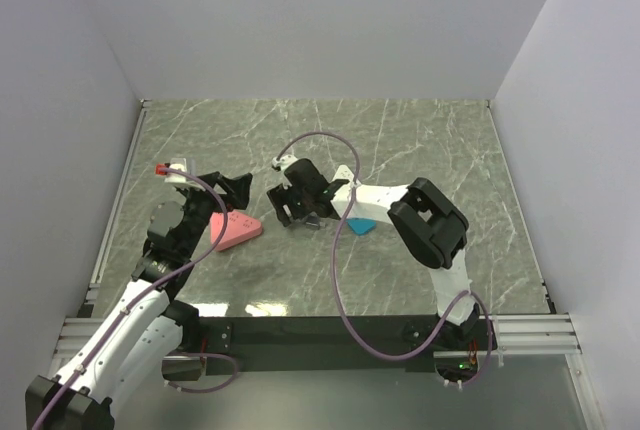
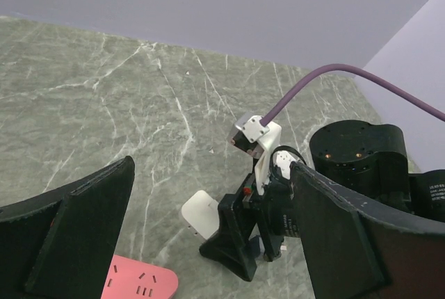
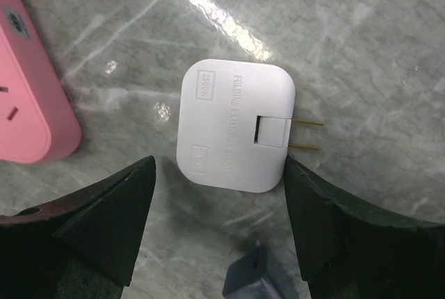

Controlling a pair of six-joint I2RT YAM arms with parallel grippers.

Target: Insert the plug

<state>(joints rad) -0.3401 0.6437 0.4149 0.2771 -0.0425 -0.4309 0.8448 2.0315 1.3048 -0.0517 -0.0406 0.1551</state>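
Print on the white plug (image 3: pixel 224 132) lies sideways, small but partly readable.

Marbled green table (image 1: pixel 400 140), white walls (image 1: pixel 320 20)

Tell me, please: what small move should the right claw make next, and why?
Probably lower the right claw and close it on the white plug: the plug lies flat on the table between the open fingers, untouched, its prongs pointing away from the pink socket block.
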